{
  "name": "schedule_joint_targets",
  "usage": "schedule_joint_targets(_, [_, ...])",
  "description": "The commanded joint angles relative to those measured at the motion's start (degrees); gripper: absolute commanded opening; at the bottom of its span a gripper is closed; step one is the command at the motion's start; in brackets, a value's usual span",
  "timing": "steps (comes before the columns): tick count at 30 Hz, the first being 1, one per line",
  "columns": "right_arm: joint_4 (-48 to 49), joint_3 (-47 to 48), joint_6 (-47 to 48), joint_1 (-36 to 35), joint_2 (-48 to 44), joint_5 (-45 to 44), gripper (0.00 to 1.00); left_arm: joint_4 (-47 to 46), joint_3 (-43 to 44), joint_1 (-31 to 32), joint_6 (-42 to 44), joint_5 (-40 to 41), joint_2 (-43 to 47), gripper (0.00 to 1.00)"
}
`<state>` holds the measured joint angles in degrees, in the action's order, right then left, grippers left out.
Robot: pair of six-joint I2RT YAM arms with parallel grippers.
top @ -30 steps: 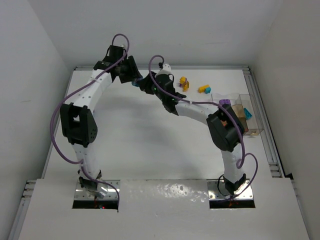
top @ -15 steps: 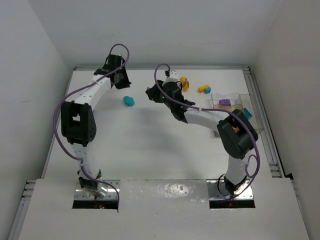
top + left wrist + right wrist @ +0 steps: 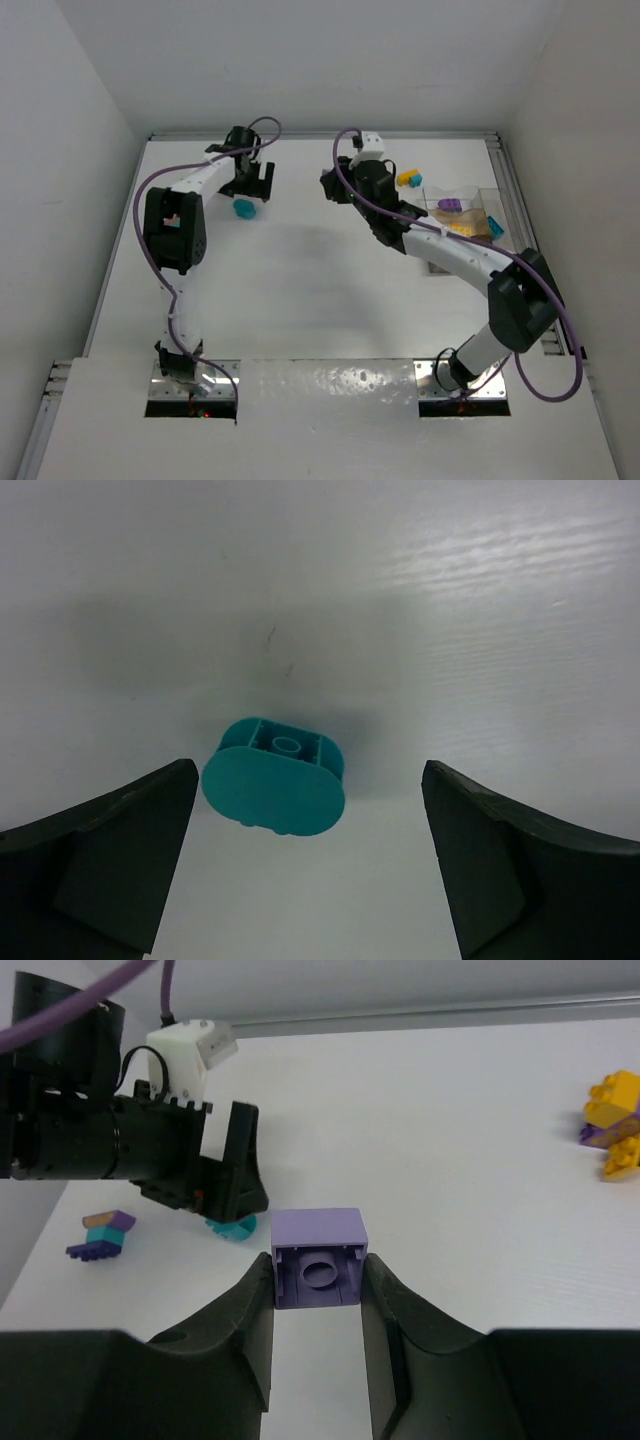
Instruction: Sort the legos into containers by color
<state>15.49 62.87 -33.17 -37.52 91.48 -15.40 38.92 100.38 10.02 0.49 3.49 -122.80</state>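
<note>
Two pick-ups are on the go at the far end of the table point(image 3: 300, 290). The right gripper point(image 3: 318, 1295) is clenched on a purple brick point(image 3: 320, 1250), pinched from both sides w/ its hollow underside facing the wrist cam. It's lifted clear of the surface, I think, tho the overhead view hides it behind the wrist, so can't swear to that. The left gripper point(image 3: 250, 183) is spread wide w/ nothing in it, right over a teal brick point(image 3: 275, 780). That one lies loose on the table, between the fingers point(image 3: 110, 850) but close to the left one in the wrist view, and touching neither. It's rounded at the ends and tipped, so a hollow face w/ a round tube shows. So the right side looks to be at the carry stage and the left at the approach. Next for the right, by my reckoning: swing over to the clear box point(image 3: 480, 195) at the right-hand edge, well apart from it now, and let go over the compartment holding a purple piece point(image 3: 450, 206). Next for the left: drop straight down and close, and those rounded ends could let it squirm out. Plenty left to sort:
- a yellow-and-teal clump point(image 3: 408, 179) near the box
- a yellow-and-purple clump point(image 3: 612, 1120)
- a small mixed clump point(image 3: 105, 1235) near the left gripper

All three prob. need pulling apart first.
</note>
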Motion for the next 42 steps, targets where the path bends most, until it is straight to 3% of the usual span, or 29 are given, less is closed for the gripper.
schedule_joint_targets(1, [-5.54, -0.38, 3.11, 1.21, -3.15, -2.79, 0.00, 2.47, 2.00, 0.17, 5.92, 8.33, 0.11, 0.95])
schedule_joint_targets(4, [-9.23, -0.82, 3.54, 2.88, -5.69, -2.88, 0.00, 5.64, 2.02, 0.09, 6.97, 7.95, -0.07, 1.00])
schedule_joint_targets(7, [-11.26, -2.40, 4.69, 4.29, -8.07, -3.76, 0.00, 5.47, -1.22, 0.17, 7.24, 2.33, 1.51, 1.00])
schedule_joint_targets(11, [-15.30, -3.02, 1.45, 8.94, -10.18, -2.63, 0.00, 3.98, -3.08, 0.17, 6.28, 2.23, 0.55, 1.00])
schedule_joint_targets(20, [-35.16, 0.84, 3.89, 28.89, -10.71, -1.31, 0.00, 0.81, -5.63, 0.17, 6.71, 3.28, 0.19, 0.75])
schedule_joint_targets(23, [-42.00, 2.86, 4.08, 36.96, -8.52, 3.69, 0.00, 0.55, -5.90, 0.17, 6.63, 3.11, 0.20, 0.74])
schedule_joint_targets(26, [-47.28, 6.99, 4.25, 40.14, -5.44, 4.33, 0.00, 0.37, -6.07, 0.17, 6.54, 2.49, 0.20, 0.72])
schedule_joint_targets(35, [-50.29, 11.66, 6.27, 46.04, -3.42, 0.55, 0.00, 0.28, -6.69, 0.17, 6.45, 1.88, 0.90, 0.64])
schedule_joint_targets(39, [-49.33, 12.10, 8.91, 46.57, -2.54, 0.72, 0.00, 0.02, -7.04, 0.17, 6.72, 1.61, 1.34, 0.55])
schedule_joint_targets(42, [-45.03, 12.01, 8.12, 46.57, -0.26, 7.10, 0.00, -0.07, -7.30, 0.17, 6.98, 1.35, 1.60, 0.45])
